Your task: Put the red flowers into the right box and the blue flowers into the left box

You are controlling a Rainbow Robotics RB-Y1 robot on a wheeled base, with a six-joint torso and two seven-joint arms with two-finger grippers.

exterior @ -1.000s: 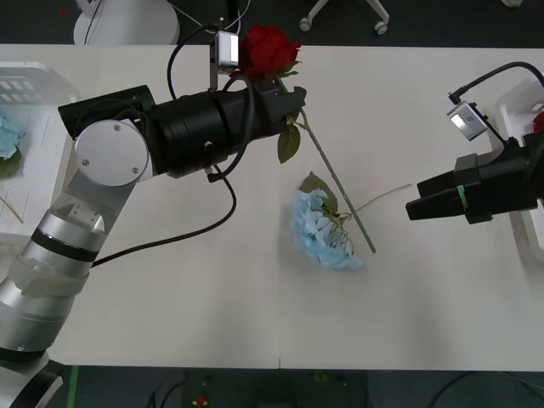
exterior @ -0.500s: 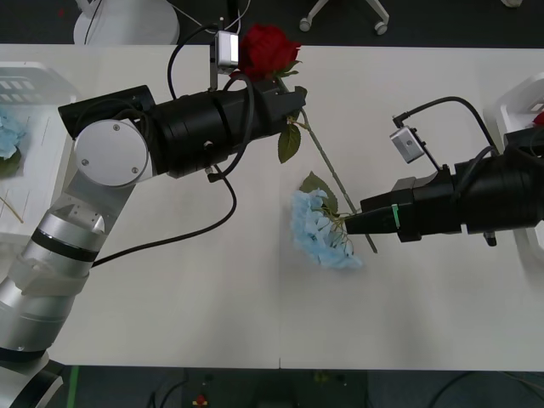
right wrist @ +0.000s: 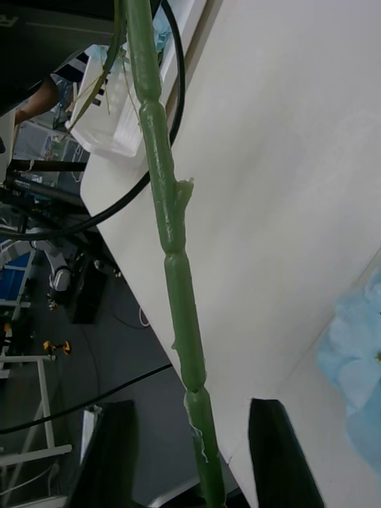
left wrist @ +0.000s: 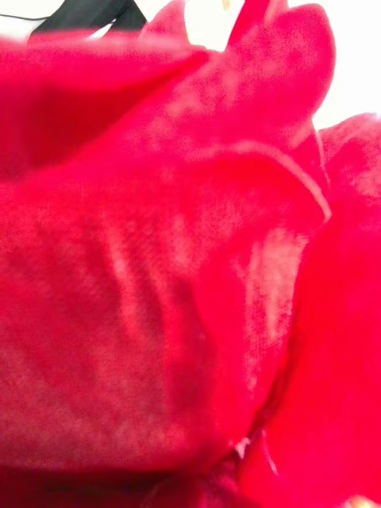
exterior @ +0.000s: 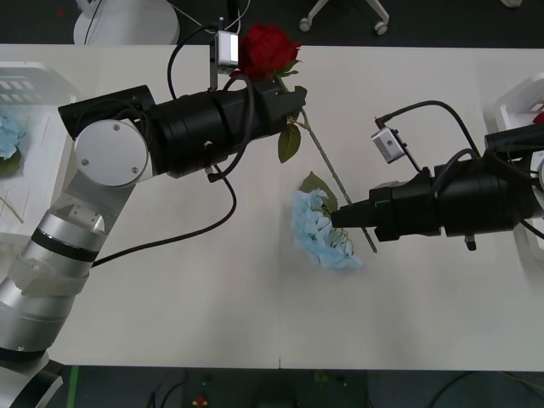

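Chairs (exterior: 344, 13) stand beyond white table (exterior: 170, 323).

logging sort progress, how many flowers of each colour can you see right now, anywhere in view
red flowers: 2, one by the left gripper, one partly seen at the right box
blue flowers: 2, one mid-table by the right gripper, one in the left box
total: 4
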